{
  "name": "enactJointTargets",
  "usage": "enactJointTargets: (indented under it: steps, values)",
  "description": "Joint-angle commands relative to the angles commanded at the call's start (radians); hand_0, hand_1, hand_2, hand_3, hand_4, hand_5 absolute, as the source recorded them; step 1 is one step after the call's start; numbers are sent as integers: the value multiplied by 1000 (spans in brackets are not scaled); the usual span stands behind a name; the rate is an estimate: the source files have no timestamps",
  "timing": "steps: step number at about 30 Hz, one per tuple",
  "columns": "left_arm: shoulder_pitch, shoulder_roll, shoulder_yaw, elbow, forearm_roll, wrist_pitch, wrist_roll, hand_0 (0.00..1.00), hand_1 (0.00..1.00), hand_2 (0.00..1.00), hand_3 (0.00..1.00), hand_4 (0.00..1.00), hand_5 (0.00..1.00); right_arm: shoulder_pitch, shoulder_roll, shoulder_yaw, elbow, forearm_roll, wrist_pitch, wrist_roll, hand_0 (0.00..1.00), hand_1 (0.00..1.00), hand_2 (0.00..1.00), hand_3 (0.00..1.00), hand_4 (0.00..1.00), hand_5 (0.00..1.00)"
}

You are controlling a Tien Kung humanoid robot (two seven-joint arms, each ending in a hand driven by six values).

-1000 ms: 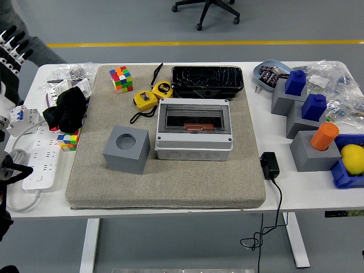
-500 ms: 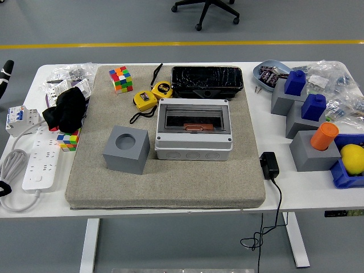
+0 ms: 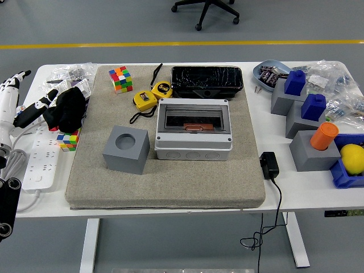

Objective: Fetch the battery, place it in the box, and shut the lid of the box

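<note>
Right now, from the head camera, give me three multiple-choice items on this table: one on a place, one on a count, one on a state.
1. Where does the grey cube with the round hole stand?
A. left of the grey box
B. on the box lid
C. off the mat

2. How many yellow tape measures lie behind the grey box?
A. one
B. two
C. four

3. What is the left hand doing?
A. gripping the cube
B. holding nothing, fingers extended
C. pressing the box lid

Answers: 1 A, the cube sits on the mat beside the box's left end. 2 B, two yellow cases lie side by side. 3 B, it hovers at the table's left edge, touching nothing.
</note>
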Motion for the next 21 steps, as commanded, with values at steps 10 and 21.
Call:
enactJointTargets:
  steps: [10, 21]
  values:
    - [-15, 77, 91, 59, -87, 71, -118, 980, 994, 940, 887, 998, 998, 37, -22, -92, 0, 85, -36, 51, 998, 928, 865, 838, 998, 998]
    - [-44, 125, 192, 92, -144, 126, -175, 860, 886, 829, 769, 998, 977, 47, -36, -125, 0, 92, -51, 64, 998, 934, 867, 841, 998, 998]
